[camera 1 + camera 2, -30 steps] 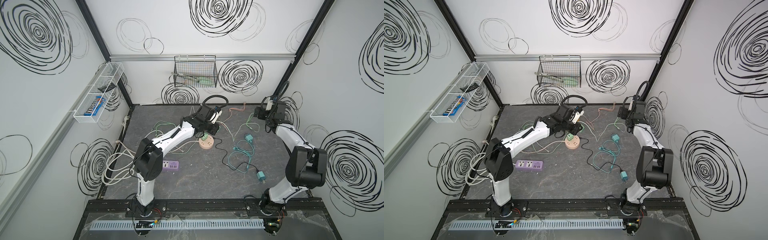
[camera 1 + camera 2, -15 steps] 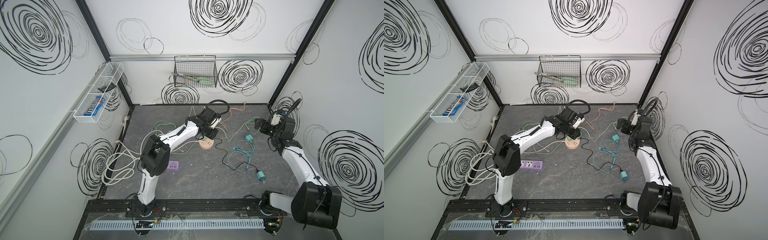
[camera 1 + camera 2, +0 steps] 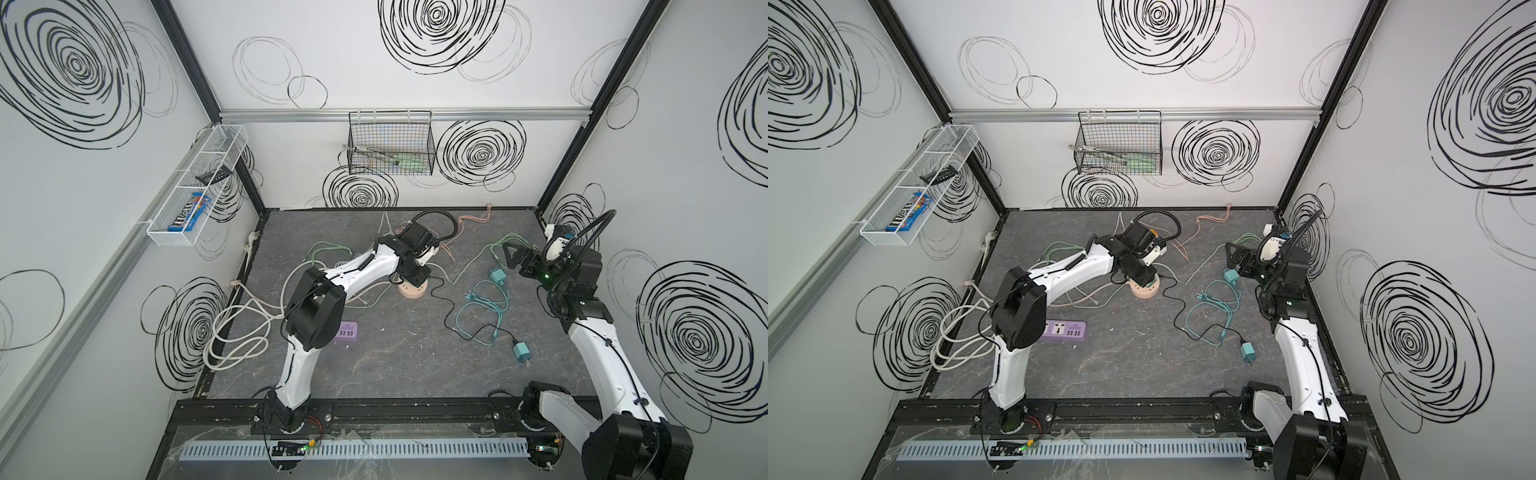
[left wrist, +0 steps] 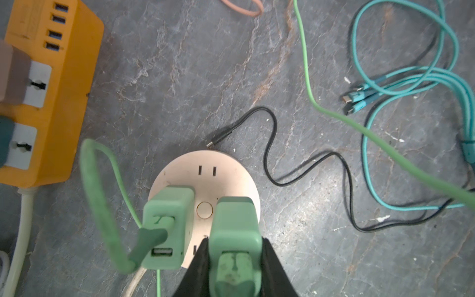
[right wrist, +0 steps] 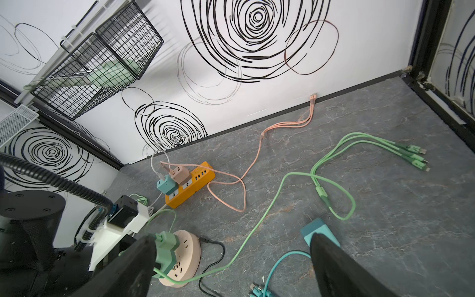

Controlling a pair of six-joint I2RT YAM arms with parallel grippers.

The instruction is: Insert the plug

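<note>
L pincer [image 4: 235,243] is partly closed, clamped on the sides of a green plug adapter [image 4: 235,223]. The plug sits over the round pink socket hub [image 4: 205,164] on the desk [image 4: 192,77], just beside a 2nd green adapter [image 4: 168,218]. Prongs are hidden, so can't tell if it's seated. To do it well: hold plug upright, square w/ the slots, push straight down, no twist, and don't knock the neighbour. R pincer [image 5: 231,262] gapes wide, empty, well apart.
</note>
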